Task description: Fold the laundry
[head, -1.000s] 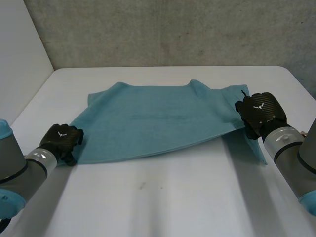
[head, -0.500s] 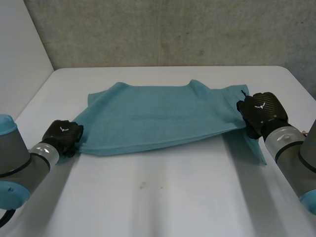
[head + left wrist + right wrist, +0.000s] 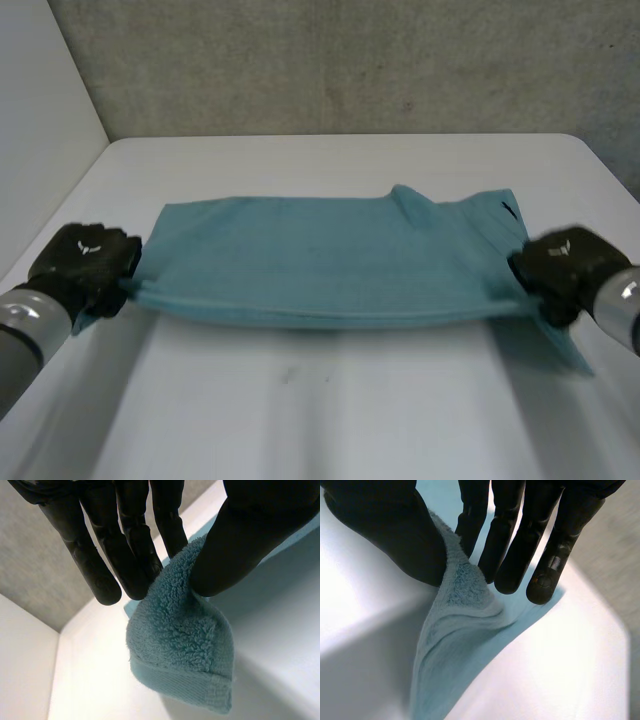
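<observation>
A teal towel (image 3: 320, 265) lies stretched across the white table (image 3: 330, 420), with its near edge drawn into a long fold between the two hands. The left robot hand (image 3: 85, 262) is at the towel's near left corner, where the cloth gathers to a point. The right robot hand (image 3: 562, 275) is at the near right corner, and a flap of towel trails on the table beside it. A grey wall (image 3: 350, 60) stands behind the table.
</observation>
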Motion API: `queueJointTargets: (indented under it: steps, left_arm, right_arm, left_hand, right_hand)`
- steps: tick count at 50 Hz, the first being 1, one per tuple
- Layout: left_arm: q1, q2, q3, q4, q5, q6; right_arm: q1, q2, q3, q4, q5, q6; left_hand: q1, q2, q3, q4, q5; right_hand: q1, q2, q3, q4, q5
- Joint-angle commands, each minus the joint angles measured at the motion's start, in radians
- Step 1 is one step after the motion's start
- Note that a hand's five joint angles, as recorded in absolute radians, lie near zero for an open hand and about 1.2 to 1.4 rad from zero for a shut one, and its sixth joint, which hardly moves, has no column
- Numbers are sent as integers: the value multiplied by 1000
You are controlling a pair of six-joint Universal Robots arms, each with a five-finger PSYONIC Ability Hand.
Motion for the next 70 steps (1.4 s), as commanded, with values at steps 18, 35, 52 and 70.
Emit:
queueJointTargets:
  steps: [18,35,52,70]
  left_arm:
    - [-103,-337,572,34,-23,-7]
    - [-117,-305,899,408,-169,-184]
    - [-101,-372,291,452,-121,-181]
    - [-30,-363,186,464,-119,-188]
  right_arm:
    - [18,281,-478,-105,70,-13]
    - [85,103,-576,-591,144,100]
    - [90,242,-54,-533,-31,94]
    - [-13,261,38,-522,-33,236]
  left_hand:
    - [305,204,212,204,267]
    - [305,204,212,204,267]
    - [305,204,212,204,267]
    - [305,204,212,204,267]
  right_hand:
    - [422,215,215,204,229]
    - [422,215,215,204,229]
    - [422,215,215,204,229]
    - [-416,-624,-624,-634,-609]
